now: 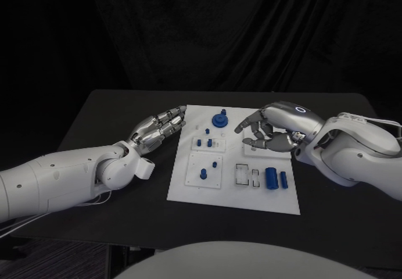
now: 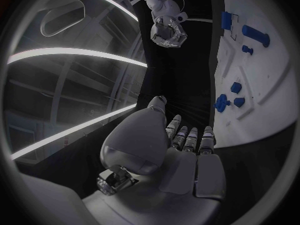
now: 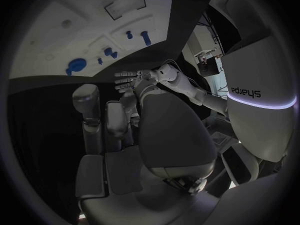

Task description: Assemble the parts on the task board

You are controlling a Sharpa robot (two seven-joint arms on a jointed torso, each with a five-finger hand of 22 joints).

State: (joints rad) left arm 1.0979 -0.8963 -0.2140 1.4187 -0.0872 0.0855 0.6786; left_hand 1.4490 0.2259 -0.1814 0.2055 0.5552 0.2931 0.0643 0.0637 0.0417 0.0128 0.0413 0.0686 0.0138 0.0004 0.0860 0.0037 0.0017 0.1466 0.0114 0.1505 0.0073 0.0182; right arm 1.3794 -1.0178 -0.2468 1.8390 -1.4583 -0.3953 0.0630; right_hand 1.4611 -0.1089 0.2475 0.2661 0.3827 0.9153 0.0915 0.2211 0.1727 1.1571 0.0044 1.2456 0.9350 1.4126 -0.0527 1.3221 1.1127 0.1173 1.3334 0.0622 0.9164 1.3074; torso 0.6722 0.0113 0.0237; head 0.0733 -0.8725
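Head view: the task board point(image 1: 234, 195) is seen lying flat at the middle of the black table point(image 1: 100, 116), long side running near to far.
Parts, far end: a blue round part with a knob point(image 1: 219, 120) is seen standing on the board near its far edge.
Parts, middle: small blue pegs point(image 1: 203, 142) are seen upright in a raised plate; two more pegs point(image 1: 208, 170) stand in the plate nearer the robot.
Parts, near right: a blue cylinder point(image 1: 271, 178) is seen lying on its side beside two empty rectangular slots point(image 1: 243, 174).
Handling, judged: the parts are taken to be light, rigid plastic with smooth faces, liable to roll or slip. The cylinder is best taken across its middle from above; the pegs are best taken at their tops.
Right hand point(image 1: 269, 132): held over the right far part of the board, fingers curled inward. Nothing is held.
Left hand point(image 1: 159, 129): placed just beside the board's left edge, fingers extended side by side, nothing held.
Left wrist view: the left hand's fingers point(image 2: 187, 137) are shown straight and close together, next to the board's edge.
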